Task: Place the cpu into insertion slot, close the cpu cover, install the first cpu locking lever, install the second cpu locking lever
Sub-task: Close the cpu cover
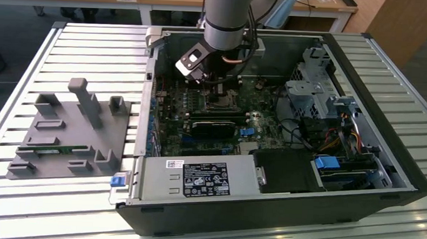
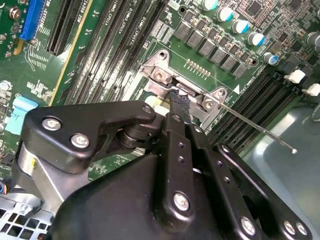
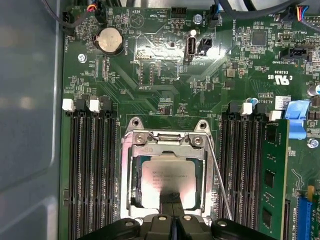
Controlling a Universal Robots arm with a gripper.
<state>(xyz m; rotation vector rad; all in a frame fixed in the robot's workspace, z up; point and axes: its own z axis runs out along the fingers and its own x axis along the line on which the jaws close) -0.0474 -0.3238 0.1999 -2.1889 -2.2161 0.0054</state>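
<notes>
So, the cpu [image 3: 167, 179] is sitting flat in the insertion slot [image 1: 219, 102] on the green motherboard [image 3: 165, 75]. The cpu cover [image 3: 169, 151] looks to be down around it, with the chip's silver top showing through the window. The hand [image 3: 173, 198] is right at the socket edge. Its fingers are pinched together with nothing visible between them. In the first wrist view the tip sits at the near edge of the chip, but I can't tell whether it's actually touching.

In the second wrist view the hand's black body blocks most of the socket, so just one metal edge with two screws peeks out. One thin locking lever [image 3: 219, 182] angles out beside the socket, next to the memory slots [image 3: 245, 165]. Its hooked end is hard to make out.

In the exterior view the arm [image 1: 229, 17] reaches down into the open computer case [image 1: 267, 208] on the slatted tabletop [image 1: 94, 44], and its wrist hides the fingertips.
</notes>
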